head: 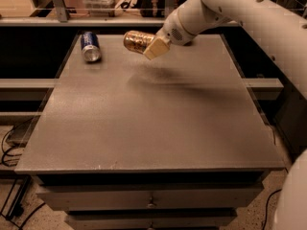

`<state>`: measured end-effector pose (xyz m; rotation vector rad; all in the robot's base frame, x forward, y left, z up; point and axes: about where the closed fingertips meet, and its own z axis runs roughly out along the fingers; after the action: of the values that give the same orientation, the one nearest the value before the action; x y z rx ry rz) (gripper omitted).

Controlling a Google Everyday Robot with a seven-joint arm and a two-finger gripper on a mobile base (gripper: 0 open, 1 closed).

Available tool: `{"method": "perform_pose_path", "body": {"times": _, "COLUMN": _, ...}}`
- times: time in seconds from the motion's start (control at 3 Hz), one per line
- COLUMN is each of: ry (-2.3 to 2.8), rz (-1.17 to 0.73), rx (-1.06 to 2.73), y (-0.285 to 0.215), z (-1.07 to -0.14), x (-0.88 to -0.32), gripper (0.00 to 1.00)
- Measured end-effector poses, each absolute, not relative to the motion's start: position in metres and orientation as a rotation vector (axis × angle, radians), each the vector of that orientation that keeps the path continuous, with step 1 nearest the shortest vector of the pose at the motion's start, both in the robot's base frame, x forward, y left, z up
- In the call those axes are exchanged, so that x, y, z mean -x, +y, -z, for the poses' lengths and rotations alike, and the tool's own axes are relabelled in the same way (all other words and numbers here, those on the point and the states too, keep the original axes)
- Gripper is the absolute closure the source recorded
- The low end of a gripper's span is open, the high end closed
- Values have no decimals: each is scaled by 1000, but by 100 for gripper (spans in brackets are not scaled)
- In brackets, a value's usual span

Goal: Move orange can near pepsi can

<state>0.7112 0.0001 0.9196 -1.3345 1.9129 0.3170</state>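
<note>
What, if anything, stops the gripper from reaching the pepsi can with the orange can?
Probably nothing, so yes: the gripper holds the orange can close to the pepsi can, only bare table between.
</note>
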Motion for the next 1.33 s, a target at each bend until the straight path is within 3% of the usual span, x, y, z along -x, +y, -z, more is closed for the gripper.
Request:
{"method": "perform_pose_path", "body": {"times": 0.33, "ry": 1868, "rz": -386, "rx": 1309, "y": 32, "z": -920, "x": -726, "gripper": 81}}
{"method": "perform_pose_path", "body": {"times": 1.33, "ry": 1893, "rz": -492, "rx": 1211, "y": 104, "z": -896, "x": -764, "gripper": 12}}
